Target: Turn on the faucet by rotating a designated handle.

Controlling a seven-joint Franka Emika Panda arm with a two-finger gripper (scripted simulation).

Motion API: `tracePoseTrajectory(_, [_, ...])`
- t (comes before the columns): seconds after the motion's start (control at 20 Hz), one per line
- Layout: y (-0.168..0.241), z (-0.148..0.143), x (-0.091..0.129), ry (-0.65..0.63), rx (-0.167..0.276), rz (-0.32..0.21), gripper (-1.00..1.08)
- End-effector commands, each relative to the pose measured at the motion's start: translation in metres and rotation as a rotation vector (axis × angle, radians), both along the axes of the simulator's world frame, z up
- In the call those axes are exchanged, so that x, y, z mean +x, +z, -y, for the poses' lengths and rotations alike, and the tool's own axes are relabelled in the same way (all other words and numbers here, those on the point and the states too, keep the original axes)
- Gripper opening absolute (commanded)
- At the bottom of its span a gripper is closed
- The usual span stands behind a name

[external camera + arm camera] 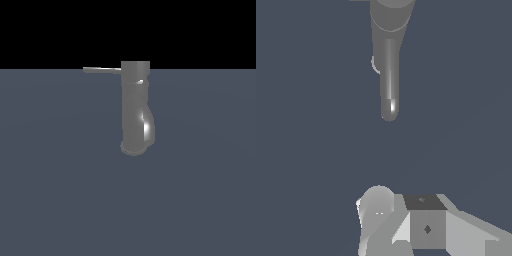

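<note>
Standing near the middle of the grey floor (60, 200) in the exterior view, the faucet (135, 110) is the biggest thing here: a glossy grey column with a cylindrical cap on top, a bulging curved body and a flared round end on the floor. In the wrist view it shows as a tapering rounded shape, well apart from the gripper (406, 225).

The gripper shows only in the wrist view, as pale blocky shapes at the frame's edge, touching nothing; no arm appears in the exterior view. I cannot tell whether its claw is open or closed, since the fingers are not clearly separated there.

The handle (102, 70) is the thin straight rod sticking out from the cap toward the exterior view's left, roughly level and free of any contact.

The approach seems barely begun. To do it well, I would bring the gripper beside the rod near its free tip, where leverage is greatest, then push along an arc around the cap's axis rather than straight, keeping clear of the column.
</note>
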State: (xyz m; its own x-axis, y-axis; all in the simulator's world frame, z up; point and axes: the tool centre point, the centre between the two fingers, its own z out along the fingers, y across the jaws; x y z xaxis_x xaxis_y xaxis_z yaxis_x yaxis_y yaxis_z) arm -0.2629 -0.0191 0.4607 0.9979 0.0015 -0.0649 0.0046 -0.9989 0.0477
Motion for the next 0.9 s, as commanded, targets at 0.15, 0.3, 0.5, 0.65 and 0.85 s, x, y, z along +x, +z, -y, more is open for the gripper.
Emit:
tracePoseTrajectory(0.15, [0.003, -0.003, 0.001, 0.008, -0.003, 0.006, -1.00])
tracePoseTrajectory(0.3, [0.010, -0.013, 0.003, 0.032, -0.011, 0.022, -1.00])
tracePoseTrajectory(0.5, [0.015, -0.020, 0.004, 0.052, -0.018, 0.032, -1.00])
tracePoseTrajectory(0.65, [0.014, -0.019, 0.004, 0.048, -0.016, 0.030, -1.00])
tracePoseTrajectory(0.85, [0.014, -0.020, 0.009, 0.031, -0.009, 0.032, -1.00])
